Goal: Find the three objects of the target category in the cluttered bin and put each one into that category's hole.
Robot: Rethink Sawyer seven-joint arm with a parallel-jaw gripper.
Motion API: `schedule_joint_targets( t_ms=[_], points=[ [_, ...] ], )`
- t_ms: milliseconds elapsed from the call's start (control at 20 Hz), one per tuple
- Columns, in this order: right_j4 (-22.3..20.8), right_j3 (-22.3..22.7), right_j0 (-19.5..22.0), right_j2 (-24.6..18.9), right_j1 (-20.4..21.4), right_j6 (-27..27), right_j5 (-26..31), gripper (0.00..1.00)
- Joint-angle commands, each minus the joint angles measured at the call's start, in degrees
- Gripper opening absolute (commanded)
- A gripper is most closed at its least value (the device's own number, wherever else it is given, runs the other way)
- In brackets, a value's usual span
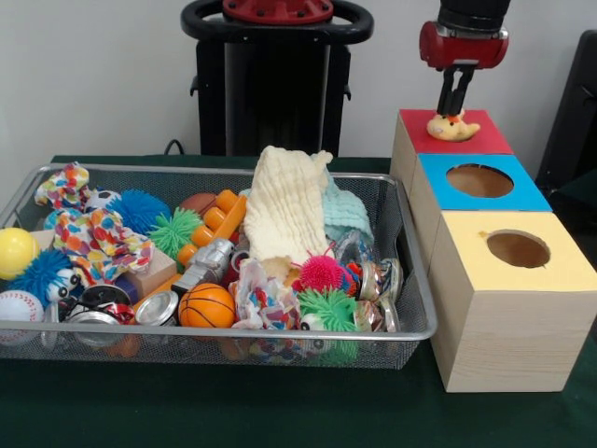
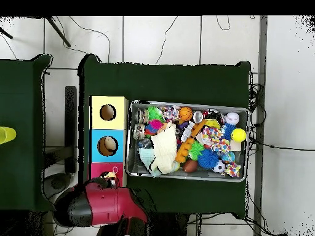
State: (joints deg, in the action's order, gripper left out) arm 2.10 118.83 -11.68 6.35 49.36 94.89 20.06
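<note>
Jaws pinching yellow toy over red box; its hole hidden beneath toy.

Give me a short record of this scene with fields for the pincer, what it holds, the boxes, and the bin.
pincer: over the red-topped box, shut on a yellow duck toy
duck position: on the red top, where the hole would be
boxes: three in a row beside the bin, red, blue and yellow tops; blue and yellow show round holes
bin: wire mesh basket, full of balls, spiky toys, cans and cloths
table: dark green cover
</note>
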Motion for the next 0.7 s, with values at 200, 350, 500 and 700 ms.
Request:
schedule_joint_targets(
  t_ms=[200,350,500,700],
  points=[
    [1.7,-2.2,-0.6,-1.8,-5.6,12.2,-5.0,0.0],
    [1.9,-3.1,-1.1,-1.4,-6.9,12.4,-5.9,0.0],
    [2.3,-3.6,-1.7,-1.0,-8.4,12.7,-7.1,0.0],
    [2.3,-3.8,-1.3,-1.0,-8.9,12.0,-7.6,0.0]
  ],
)
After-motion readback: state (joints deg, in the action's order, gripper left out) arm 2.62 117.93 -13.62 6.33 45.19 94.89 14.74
